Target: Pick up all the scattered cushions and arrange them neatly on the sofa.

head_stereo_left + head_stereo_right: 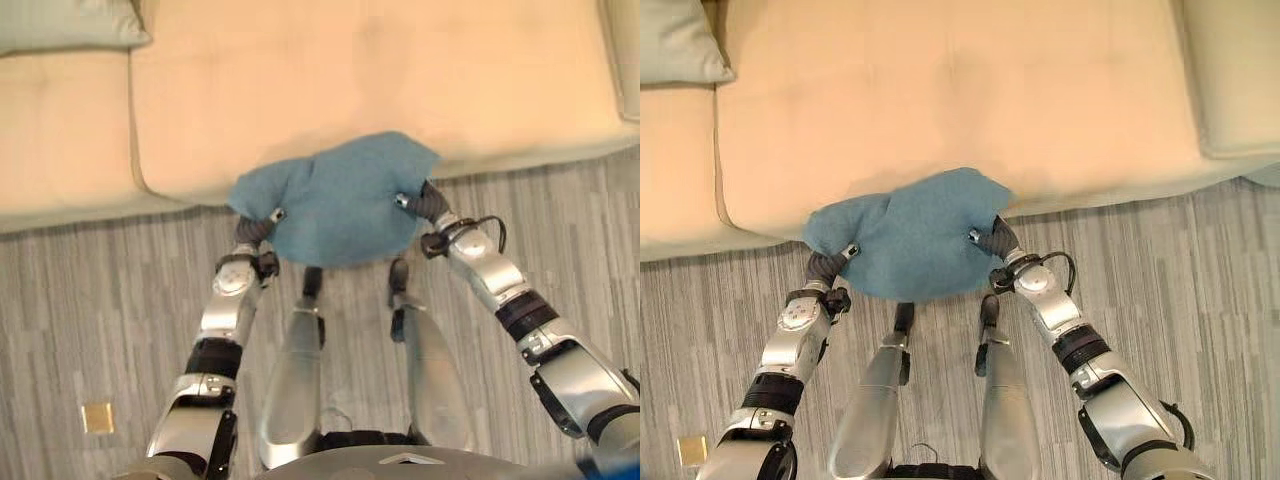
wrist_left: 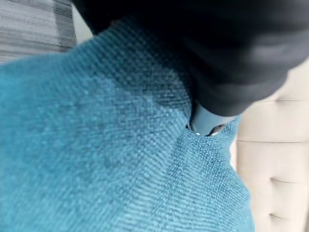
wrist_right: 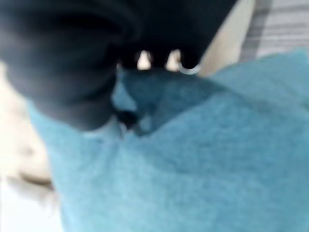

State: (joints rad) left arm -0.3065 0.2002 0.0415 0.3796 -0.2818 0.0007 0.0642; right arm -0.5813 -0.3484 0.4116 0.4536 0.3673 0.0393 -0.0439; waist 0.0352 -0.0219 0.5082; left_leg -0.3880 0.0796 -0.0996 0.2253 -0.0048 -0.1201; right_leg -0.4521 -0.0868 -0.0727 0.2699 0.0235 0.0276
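Centrally, a teal woven fabric cushion overlaps the front edge of the beige upholstered sofa, held between left hand and right hand; their fingers grip it.

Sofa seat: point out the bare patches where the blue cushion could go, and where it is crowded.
The middle seat of the sofa is bare from the blue cushion at its front edge back to the far side. The left seat is free except its far corner, where a pale green cushion lies. The front edge is crowded: both hands are at the cushion.
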